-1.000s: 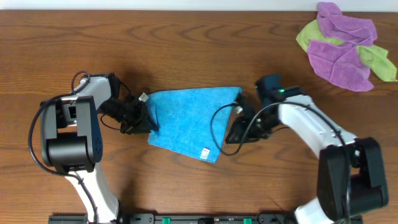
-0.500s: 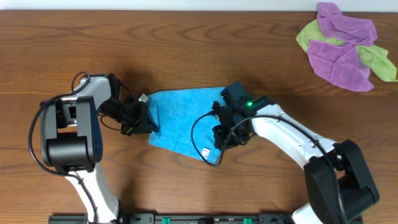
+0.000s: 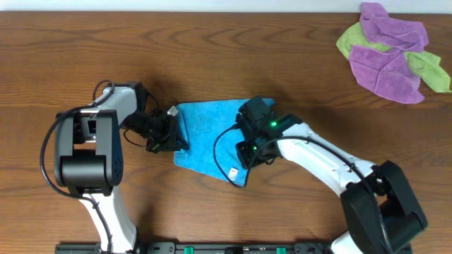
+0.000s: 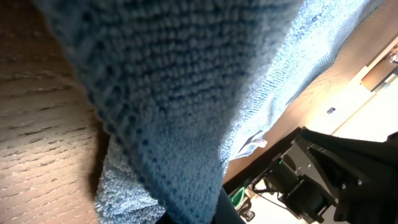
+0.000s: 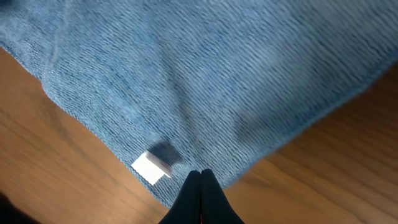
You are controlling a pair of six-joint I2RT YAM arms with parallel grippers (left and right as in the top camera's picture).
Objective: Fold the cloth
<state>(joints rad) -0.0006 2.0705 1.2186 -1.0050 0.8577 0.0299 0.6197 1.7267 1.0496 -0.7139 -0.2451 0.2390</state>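
Note:
The sky-blue cloth (image 3: 208, 134) lies mid-table with its white tag (image 3: 233, 173) near the front corner. My left gripper (image 3: 173, 137) sits at its left edge, shut on the cloth. In the left wrist view the cloth (image 4: 186, 93) is raised and drapes close over the left gripper (image 4: 199, 214). My right gripper (image 3: 247, 152) hovers over the cloth's right half, and its arm hides the right edge. In the right wrist view the right gripper (image 5: 202, 175) is shut, with nothing visible between its fingers. It points at the cloth (image 5: 205, 74) beside the tag (image 5: 151, 167).
A pile of purple and lime-green cloths (image 3: 392, 49) lies at the far right corner of the wooden table (image 3: 212, 49). Both arm bases stand at the front edge, left and right of the cloth.
My right gripper has swung left from the cloth's right edge to above its right half. The left gripper has shifted slightly right with the cloth's left edge.

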